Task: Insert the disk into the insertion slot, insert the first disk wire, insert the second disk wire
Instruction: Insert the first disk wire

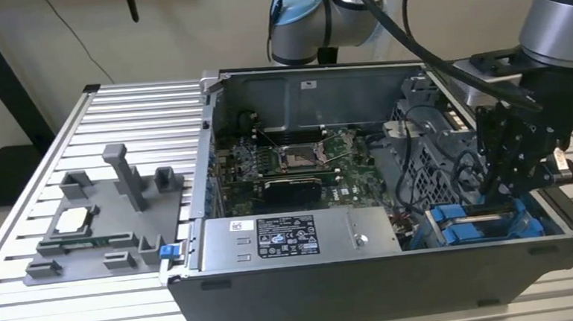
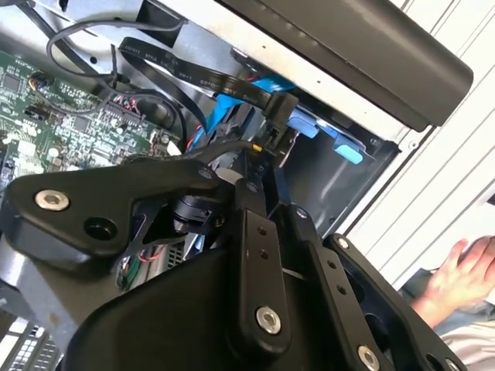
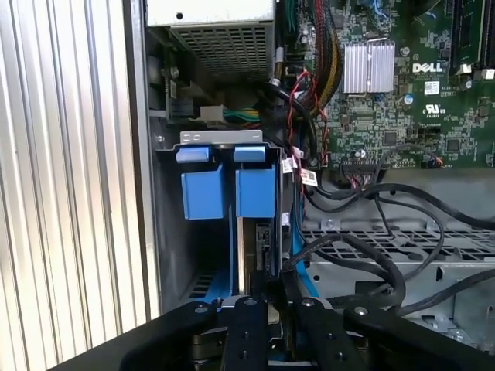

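Observation:
The insertion slot (image 3: 220,137) is a grey metal bay with blue tabs at its mouth, in the case's near corner at the exterior view's right (image 1: 480,222). The disk (image 3: 254,236) sits inside it on edge, behind a blue carrier tab (image 3: 255,192). My gripper (image 1: 494,191) reaches down into the bay's mouth. In both wrist views its fingers (image 2: 269,143) stand close together on the black connector (image 2: 280,108) of a flat black disk wire (image 2: 178,77), right at the disk's end. A second black cable (image 3: 340,243) loops in beside the gripper (image 3: 269,290).
The open computer case holds a motherboard (image 1: 297,160) and a grey labelled power-supply box (image 1: 282,239). A grey fixture block (image 1: 101,224) with parts lies on the slatted table at the exterior view's left. A person's hand (image 2: 456,278) rests outside the case.

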Available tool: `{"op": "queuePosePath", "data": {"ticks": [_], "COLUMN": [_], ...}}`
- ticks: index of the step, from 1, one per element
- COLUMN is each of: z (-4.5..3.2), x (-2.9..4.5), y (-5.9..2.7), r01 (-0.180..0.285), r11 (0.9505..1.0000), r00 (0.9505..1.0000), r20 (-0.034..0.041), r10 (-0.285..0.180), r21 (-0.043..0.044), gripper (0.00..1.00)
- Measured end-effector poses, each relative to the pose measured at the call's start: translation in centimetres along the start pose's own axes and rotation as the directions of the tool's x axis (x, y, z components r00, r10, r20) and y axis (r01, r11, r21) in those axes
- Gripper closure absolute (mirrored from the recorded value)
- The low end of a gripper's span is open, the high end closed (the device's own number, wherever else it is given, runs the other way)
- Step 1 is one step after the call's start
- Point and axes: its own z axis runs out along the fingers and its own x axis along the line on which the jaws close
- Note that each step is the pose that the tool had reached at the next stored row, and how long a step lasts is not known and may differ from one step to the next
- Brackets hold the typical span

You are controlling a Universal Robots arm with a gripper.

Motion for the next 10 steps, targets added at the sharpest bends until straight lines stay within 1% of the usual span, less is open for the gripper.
{"op": "queuePosePath", "data": {"ticks": [2,4,5,8,10], "z": [-0.01,0.0,0.0,0.09,0.19], "x": [0.03,0.06,0.08,0.36,0.6], "y": [-0.03,-0.12,-0.18,-0.34,-0.47], "r01": [0.0,0.001,0.002,0.001,0.001], "r11": [1.0,0.9999,0.9999,0.9998,0.9997], "r00": [1.0,1.0,1.0,0.9995,0.9991], "r20": [0.0026,0.0066,0.0097,0.031,0.0431], "r10": [0.0,-0.001,-0.001,0.0,0.0], "r21": [-0.0042,-0.012,-0.0151,-0.0208,-0.0245], "gripper": [1.0,1.0,1.0,1.0,1.0]}}
